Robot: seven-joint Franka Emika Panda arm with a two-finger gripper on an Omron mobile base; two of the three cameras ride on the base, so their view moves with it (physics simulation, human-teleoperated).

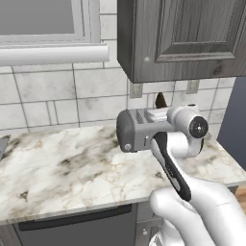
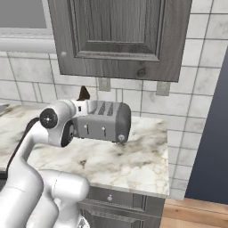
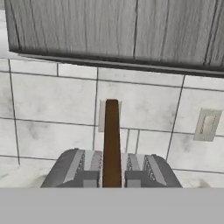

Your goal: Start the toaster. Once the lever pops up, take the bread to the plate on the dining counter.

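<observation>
One slice of bread [image 3: 112,144] stands upright and edge-on in the middle of your hand view, between the two finger tips at the bottom, and the gripper [image 3: 112,183] is closed on it. Its lower end is cut off there, so you cannot see how deep the grip goes. Below the bread you see the toaster [image 3: 70,173], with its slots on both sides of the slice. In the left base view only the dark top corner of the bread [image 1: 160,100] shows above the wrist, and in the right base view it [image 2: 83,93] shows above the left end of the toaster [image 2: 104,120]. The arm hides part of the gripper in both base views, and it covers the right part of the toaster [image 1: 137,127] in the left one. The toaster stands on the marble worktop [image 1: 72,168], close to the tiled wall [image 1: 62,96]. Above it hangs a grey cabinet [image 2: 120,35]; its bottom edge is just over the bread, so you have little room upward. To the left of the toaster the worktop is wide and bare. To the right it ends soon, at an edge [image 2: 167,178] beside a dark blue wall [image 2: 209,133]. Two outlets [image 3: 206,125] sit on the tiles, one partly hidden behind the bread.
</observation>
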